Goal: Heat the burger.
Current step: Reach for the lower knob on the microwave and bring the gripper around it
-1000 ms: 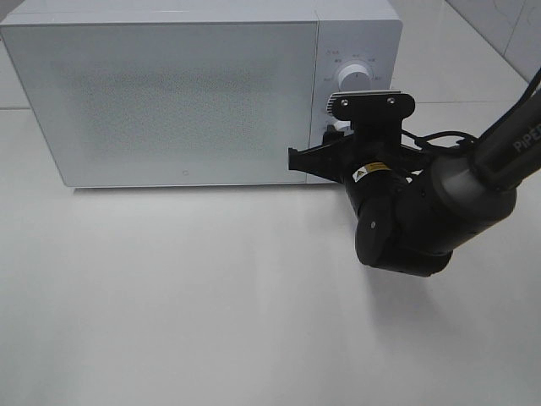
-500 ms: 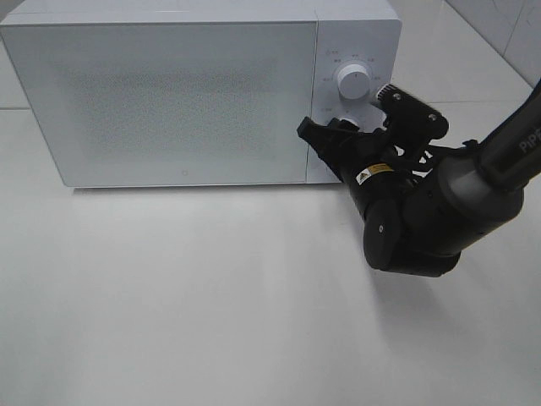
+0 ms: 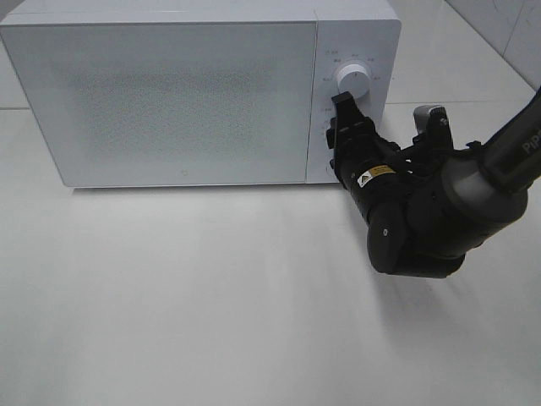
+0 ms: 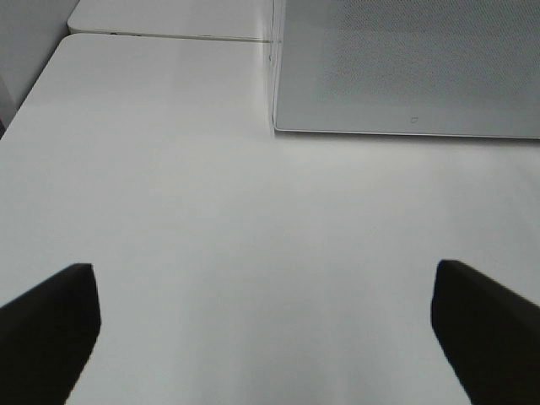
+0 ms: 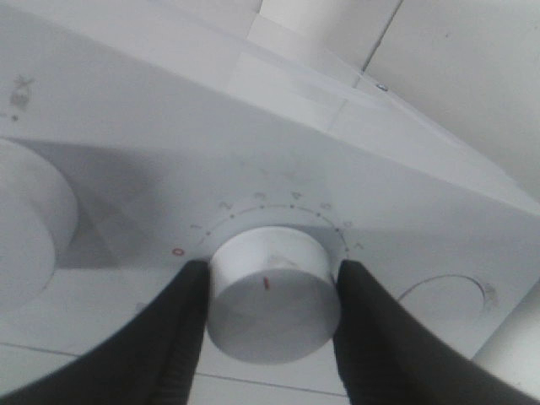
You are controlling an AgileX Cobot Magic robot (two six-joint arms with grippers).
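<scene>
The microwave door is speckled and opaque, so its inside cannot be seen, and its upper left corner runs off the frame. At center right, the right gripper hides the lower dial. The panel markings are too small to read. The left fingers are cut off by the frame edge.

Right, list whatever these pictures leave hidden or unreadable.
- Burger: in no view; the microwave's speckled door is closed, so its contents are unseen.
- Lower knob: covered in the exterior high view by the right gripper.
- Dial numbers: too small to read in the exterior high view.
- Left gripper: only fingertips, cut by the frame edge.
</scene>
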